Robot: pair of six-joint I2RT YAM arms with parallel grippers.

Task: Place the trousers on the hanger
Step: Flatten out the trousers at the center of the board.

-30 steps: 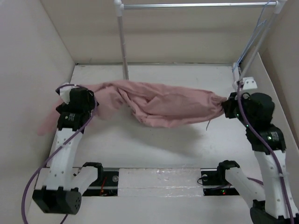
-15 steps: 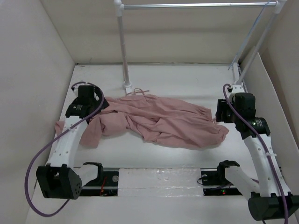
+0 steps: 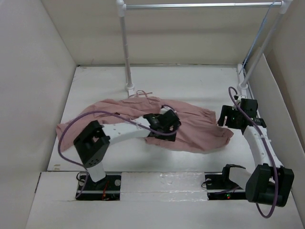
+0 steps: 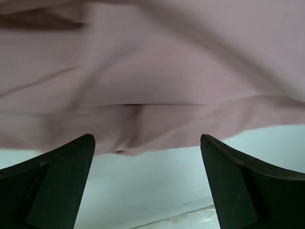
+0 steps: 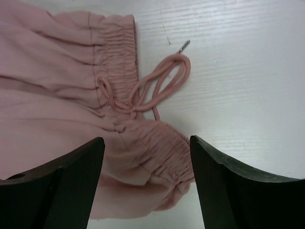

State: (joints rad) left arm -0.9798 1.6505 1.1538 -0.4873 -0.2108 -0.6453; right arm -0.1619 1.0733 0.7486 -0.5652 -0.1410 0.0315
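The dark fingers (image 4: 57,181) of the left gripper (image 4: 147,142) stand well apart, holding nothing, low over a fold of the dusty-pink soft fabric trousers (image 3: 195,121). The right gripper (image 5: 147,140) is also spread and empty. It hovers over the gathered elastic waistband (image 5: 119,52), where the thin pink drawstring (image 5: 162,81) loops out onto the matte white wooden table (image 3: 190,81).

The trousers lie crumpled in front of the white and metal rail (image 3: 200,5). They run from well left of its left post across toward its right post, with the waist end nearer the right post. The left gripper sits over their middle, forward of the left post, and the right gripper is forward of the right post.

A thin pale blue-lavender wire hanger (image 3: 245,61) shows only as a faint line against the rail's right post; its triangle cannot be made out.

I judge this to be the regrasp stage: the cloth is down and neither gripper has it. Next, each gripper needs to pinch a firm, bunched part, and the ribbed waistband offers more bite than the slack, smooth legs. The limp fabric will sag and slide, so it should be lifted taut toward the right post.
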